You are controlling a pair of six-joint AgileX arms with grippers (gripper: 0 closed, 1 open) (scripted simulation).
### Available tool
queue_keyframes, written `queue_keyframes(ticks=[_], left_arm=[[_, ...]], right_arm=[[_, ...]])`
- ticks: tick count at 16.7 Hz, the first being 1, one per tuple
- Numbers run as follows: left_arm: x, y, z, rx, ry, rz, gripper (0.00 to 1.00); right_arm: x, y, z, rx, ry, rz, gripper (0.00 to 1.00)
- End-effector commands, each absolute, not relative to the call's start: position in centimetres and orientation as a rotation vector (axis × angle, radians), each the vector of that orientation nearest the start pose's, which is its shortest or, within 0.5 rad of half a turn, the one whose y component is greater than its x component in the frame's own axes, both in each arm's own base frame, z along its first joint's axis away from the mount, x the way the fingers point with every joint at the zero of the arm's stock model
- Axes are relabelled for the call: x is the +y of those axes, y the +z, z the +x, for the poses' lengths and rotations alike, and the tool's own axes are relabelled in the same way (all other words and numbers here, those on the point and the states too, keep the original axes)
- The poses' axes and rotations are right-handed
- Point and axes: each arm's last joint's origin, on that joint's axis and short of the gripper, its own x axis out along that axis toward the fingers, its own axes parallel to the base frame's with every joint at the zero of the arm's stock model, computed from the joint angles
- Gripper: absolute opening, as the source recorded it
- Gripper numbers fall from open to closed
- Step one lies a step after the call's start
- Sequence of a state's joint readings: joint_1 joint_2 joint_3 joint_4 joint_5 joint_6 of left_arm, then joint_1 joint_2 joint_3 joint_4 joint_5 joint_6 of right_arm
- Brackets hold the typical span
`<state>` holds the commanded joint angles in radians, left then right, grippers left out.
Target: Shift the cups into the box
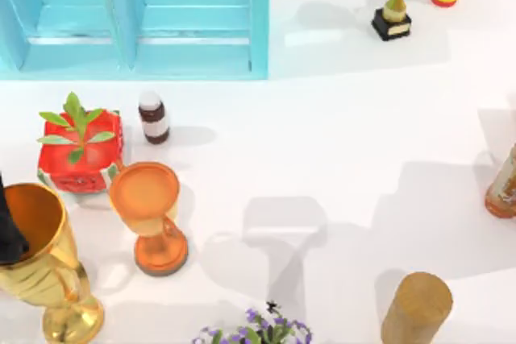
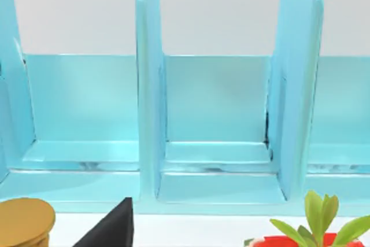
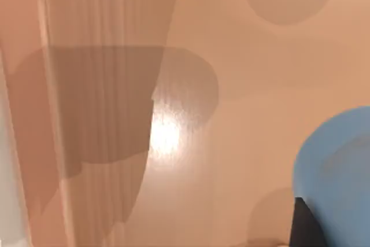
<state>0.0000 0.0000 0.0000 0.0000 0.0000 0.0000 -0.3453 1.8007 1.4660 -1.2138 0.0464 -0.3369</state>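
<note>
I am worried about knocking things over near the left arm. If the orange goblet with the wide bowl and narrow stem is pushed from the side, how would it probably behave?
The orange goblet with its wide bowl, narrow stem and round foot looks top-heavy, since the bowl is wider than the foot, so a push high up would likely tip it. Its glossy surface may be slippery. Once down, it would probably roll toward the red box with green leaves.

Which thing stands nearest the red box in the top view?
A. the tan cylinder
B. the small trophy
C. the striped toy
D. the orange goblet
D: the orange goblet stands just beside the red box, at the table's left.
</note>
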Motion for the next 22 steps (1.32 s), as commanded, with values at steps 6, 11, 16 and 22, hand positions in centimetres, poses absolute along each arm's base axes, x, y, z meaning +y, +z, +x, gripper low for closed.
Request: queue_keyframes(ticks=[6,11,16,22], left_arm=[[-0.1,16.0,10.6,0.0,0.0,0.0,1.0],[-0.1,16.0,10.6,0.0,0.0,0.0,1.0],[-0.1,16.0,10.6,0.0,0.0,0.0,1.0],[-0.1,16.0,10.6,0.0,0.0,0.0,1.0]], right_arm=[[-11.6,21.4,31.8,1.569,-0.04,-0.031,0.0],[-11.6,21.4,31.8,1.569,-0.04,-0.031,0.3],[-11.6,21.4,31.8,1.569,-0.04,-0.031,0.68],[-11.6,21.4,31.8,1.569,-0.04,-0.031,1.0]])
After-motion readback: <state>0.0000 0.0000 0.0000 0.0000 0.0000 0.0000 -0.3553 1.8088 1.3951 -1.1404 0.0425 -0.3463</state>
